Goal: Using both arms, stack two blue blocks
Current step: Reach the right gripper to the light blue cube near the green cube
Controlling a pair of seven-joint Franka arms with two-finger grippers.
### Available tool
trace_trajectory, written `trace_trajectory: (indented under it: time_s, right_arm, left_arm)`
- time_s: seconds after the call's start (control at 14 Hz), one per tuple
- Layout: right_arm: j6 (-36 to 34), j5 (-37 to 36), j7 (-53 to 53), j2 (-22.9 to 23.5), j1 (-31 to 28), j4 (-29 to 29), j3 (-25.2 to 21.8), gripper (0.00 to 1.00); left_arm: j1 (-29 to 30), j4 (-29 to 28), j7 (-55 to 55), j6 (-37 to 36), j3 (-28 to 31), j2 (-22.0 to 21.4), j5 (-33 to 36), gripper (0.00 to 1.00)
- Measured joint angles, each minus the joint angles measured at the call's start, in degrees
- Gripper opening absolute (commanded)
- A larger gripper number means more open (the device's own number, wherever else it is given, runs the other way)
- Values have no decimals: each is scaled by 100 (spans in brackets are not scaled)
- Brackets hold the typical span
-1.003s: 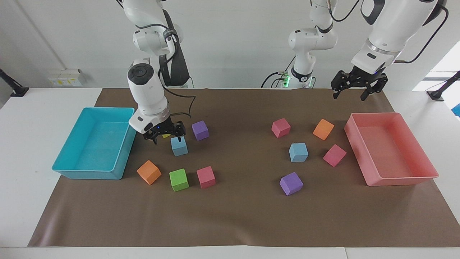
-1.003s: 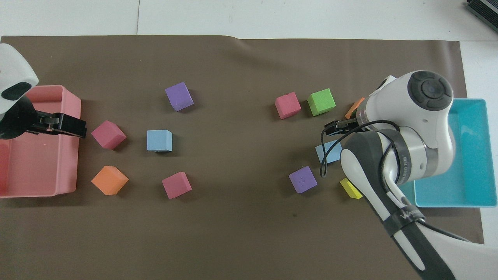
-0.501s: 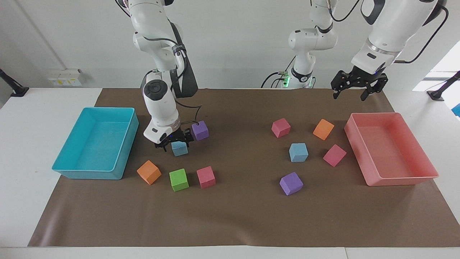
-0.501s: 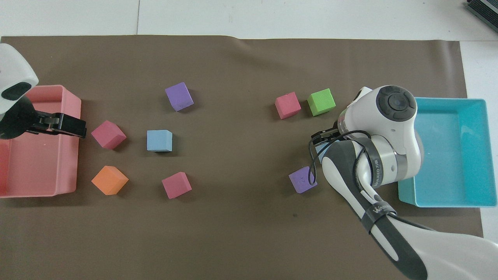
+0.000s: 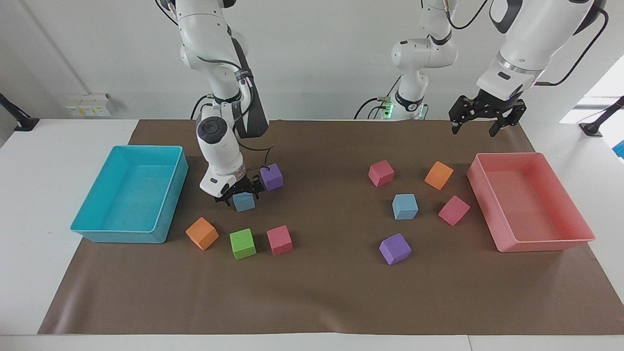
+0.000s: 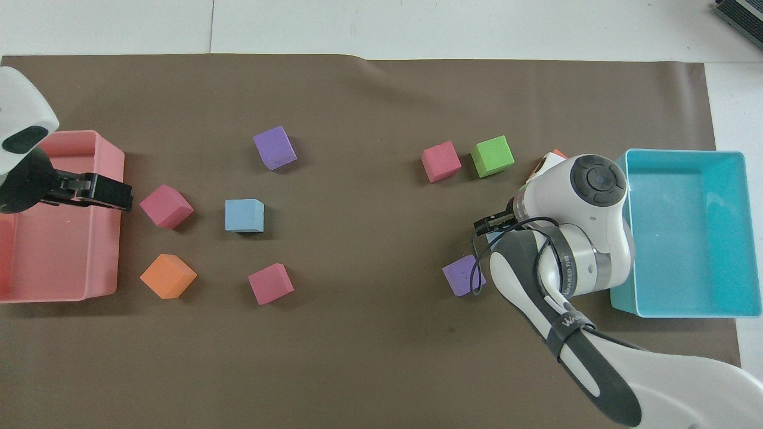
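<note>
Since a second ago your right gripper (image 5: 241, 194) has dropped onto the blue block (image 5: 243, 201) beside the purple cube (image 5: 271, 176), fingers straddling it; whether they pinch it, you cannot tell; brown mat (image 5: 321, 287) covers a white table before a white wall; second blue block (image 5: 405, 206) sits near the pink tray (image 5: 546, 241); left gripper (image 5: 480, 127) hangs spread above the mat.

The facing view looks down from high across the table toward the robots, taking in both arms and the wall. The overhead view looks steeply down from above the robots' end. Both share the brown mat (image 5: 321, 292) (image 6: 369, 95), turned half around.
</note>
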Motion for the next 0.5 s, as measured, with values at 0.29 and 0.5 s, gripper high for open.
trace_trajectory:
  time_s: [0.29,0.5]
  right_arm:
    - [180,15,0,131,0,-81,-3,100]
    - [199,19,0,157,0,-112,-3,92]
  left_arm:
    - [0,0,0,0,0,0,0,100]
    - [0,0,0,0,0,0,0,100]
